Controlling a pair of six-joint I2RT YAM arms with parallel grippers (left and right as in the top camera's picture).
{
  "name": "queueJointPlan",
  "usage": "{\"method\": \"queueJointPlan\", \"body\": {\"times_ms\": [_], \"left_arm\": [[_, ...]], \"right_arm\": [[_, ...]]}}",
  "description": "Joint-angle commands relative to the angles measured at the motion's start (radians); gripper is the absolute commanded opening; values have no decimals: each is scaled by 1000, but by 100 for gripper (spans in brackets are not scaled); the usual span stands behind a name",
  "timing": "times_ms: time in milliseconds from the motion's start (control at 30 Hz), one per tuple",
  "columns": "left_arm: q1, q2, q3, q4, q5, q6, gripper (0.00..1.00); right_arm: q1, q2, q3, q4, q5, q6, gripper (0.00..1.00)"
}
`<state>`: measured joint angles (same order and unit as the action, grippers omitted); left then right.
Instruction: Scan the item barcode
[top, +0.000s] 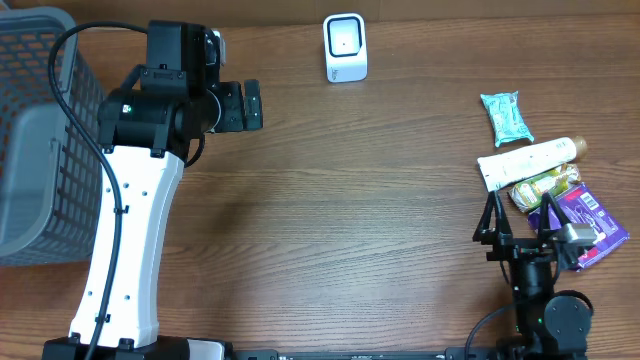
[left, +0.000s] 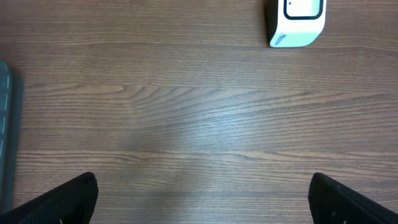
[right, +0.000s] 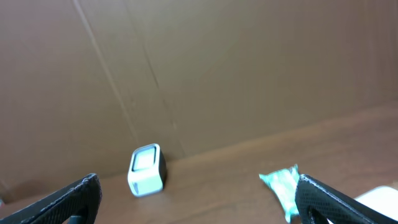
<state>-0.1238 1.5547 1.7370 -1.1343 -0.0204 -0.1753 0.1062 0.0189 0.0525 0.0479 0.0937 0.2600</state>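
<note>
- Left gripper (top: 255, 105) is the highest thing up, on its white arm. Its jaws are spread wide with nothing between them, over bare wood near the desk's (top: 350, 230) back edge.
- Right gripper (top: 518, 225) is down by the front right corner, pointing toward the back. Its jaws are wide apart too, and nothing is in them.
- Barcode scanner (top: 345, 47), white with a dark face, stands upright at the back edge around mid-desk, well apart from both grippers.
- Stuff to scan is all bunched along the right edge:
  - teal packet (top: 505, 117) is furthest back
  - then a white tube (top: 530, 160) lying across
  - a yellow-green snack pack (top: 545, 187) is right against the tube
  - a purple packet (top: 590, 220) is nearest the front, just beside the right gripper
- Grey mesh basket (top: 40, 150) takes up the left edge.
</note>
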Motion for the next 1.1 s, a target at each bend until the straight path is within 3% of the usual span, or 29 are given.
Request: {"method": "queueJointPlan", "body": {"times_ms": [0,100,1067], "left_arm": [[-1,9,-1,2,-6,22,100],[-1,9,-1,1,-6,22,100],[-1,9,-1,2,-6,22,100]], "right_arm": [[6,-16,-45,-30,7,-5,100],[6,-17,-45,-135,-25,-7,100],[7,-16,-45,-132,-88,-2,100]]}}
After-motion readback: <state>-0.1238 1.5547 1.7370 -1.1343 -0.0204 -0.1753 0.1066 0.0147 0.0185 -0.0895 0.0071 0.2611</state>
